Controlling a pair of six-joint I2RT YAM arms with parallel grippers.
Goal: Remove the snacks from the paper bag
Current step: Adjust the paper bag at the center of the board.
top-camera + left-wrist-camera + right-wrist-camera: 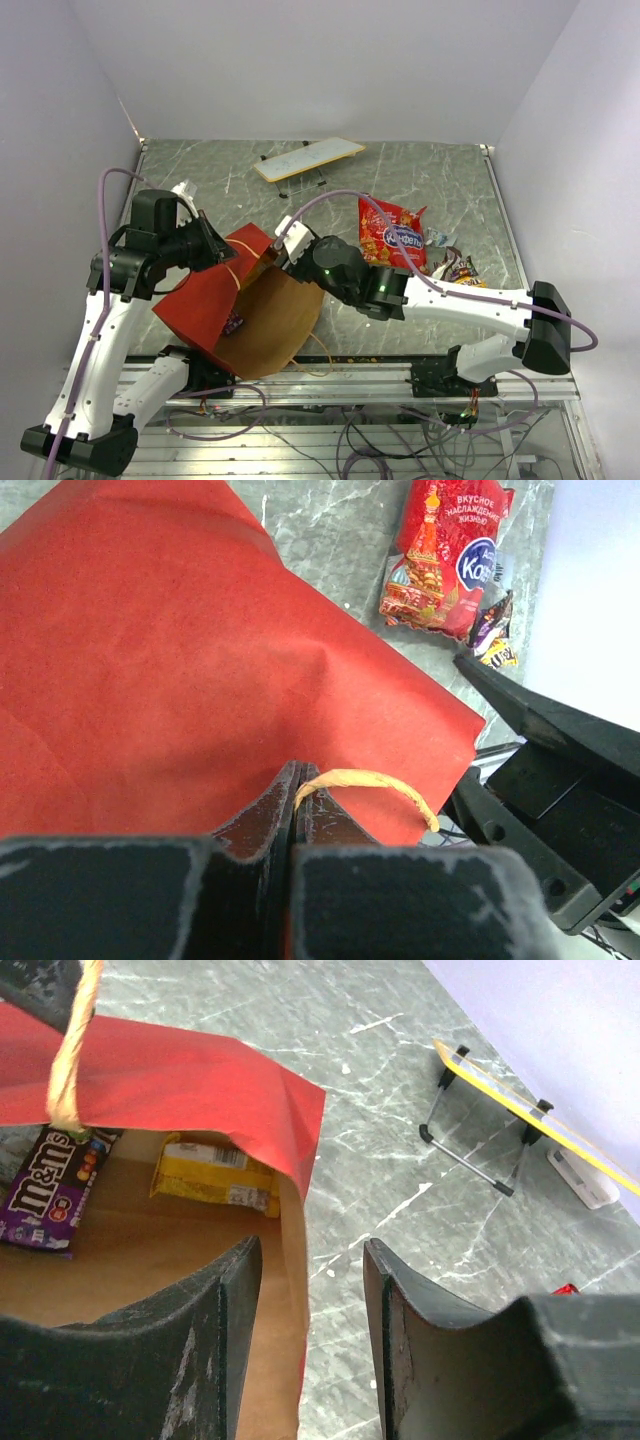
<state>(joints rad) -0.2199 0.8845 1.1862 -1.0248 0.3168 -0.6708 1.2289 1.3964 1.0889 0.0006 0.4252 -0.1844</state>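
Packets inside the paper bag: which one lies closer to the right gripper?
The yellow packet, just beyond the right gripper; the purple M&M's packet lies further left, under the string handle.

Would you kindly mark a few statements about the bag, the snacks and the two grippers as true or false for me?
1. The red chip bag lies on the table, outside the paper bag. True.
2. The paper bag is empty. False: a purple packet and a yellow packet lie inside it.
3. The left gripper is shut on the paper bag's edge. True.
4. The right gripper grips the yellow packet. False: it is open, its fingers on either side of the bag's rim, holding nothing.
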